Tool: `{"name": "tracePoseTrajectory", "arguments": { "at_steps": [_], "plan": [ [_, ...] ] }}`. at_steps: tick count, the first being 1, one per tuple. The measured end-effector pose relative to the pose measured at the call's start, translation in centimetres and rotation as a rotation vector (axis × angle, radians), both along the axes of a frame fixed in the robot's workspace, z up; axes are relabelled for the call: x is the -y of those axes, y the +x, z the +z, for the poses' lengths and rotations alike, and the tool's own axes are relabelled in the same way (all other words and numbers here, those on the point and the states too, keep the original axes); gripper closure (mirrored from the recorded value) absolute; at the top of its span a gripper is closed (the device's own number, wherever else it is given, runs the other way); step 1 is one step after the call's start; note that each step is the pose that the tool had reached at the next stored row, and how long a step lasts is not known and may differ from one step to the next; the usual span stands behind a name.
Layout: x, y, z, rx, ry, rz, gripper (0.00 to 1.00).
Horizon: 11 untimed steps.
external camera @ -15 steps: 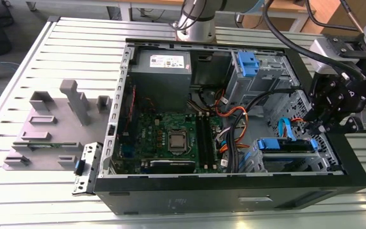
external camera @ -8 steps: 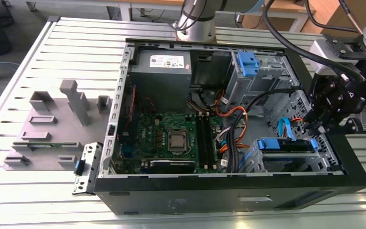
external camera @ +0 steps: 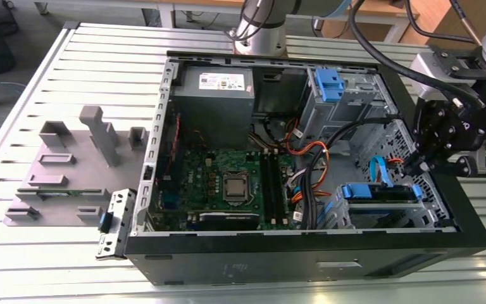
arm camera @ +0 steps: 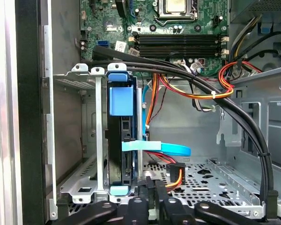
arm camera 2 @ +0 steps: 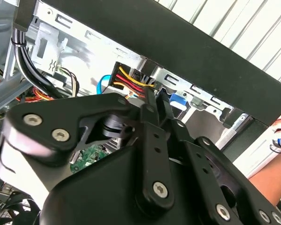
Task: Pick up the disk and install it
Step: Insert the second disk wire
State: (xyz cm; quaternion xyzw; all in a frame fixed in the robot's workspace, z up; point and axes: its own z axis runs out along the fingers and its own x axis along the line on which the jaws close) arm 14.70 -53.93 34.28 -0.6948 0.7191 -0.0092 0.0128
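Sitting upright in the metal drive cage [arm camera: 91,140] at the computer case's [external camera: 311,266] front corner, the disk [arm camera: 118,140] is slotted in, with the pincer [arm camera: 152,194] pressed together just beside its cabled end.

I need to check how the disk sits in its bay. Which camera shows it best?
The first wrist view: the disk stands edge-on in the metal drive cage, blue rails and tab plain, close to the camera. The exterior view shows only its blue carrier from afar, beside the gripper. The second wrist view gives just a blue scrap.
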Motion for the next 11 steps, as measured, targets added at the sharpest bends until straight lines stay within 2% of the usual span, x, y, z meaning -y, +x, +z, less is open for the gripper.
{"name": "tracePoseTrajectory", "arguments": {
  "at_steps": [1,2,11],
  "plan": [
    [0.00,0.00,0.00,0.0000,0.0000,0.000,0.83],
    [0.00,0.00,0.00,0.0000,0.0000,0.000,0.84],
    [-0.01,-0.10,-0.04,0.0001,0.0006,0.000,0.84]
  ]
}}
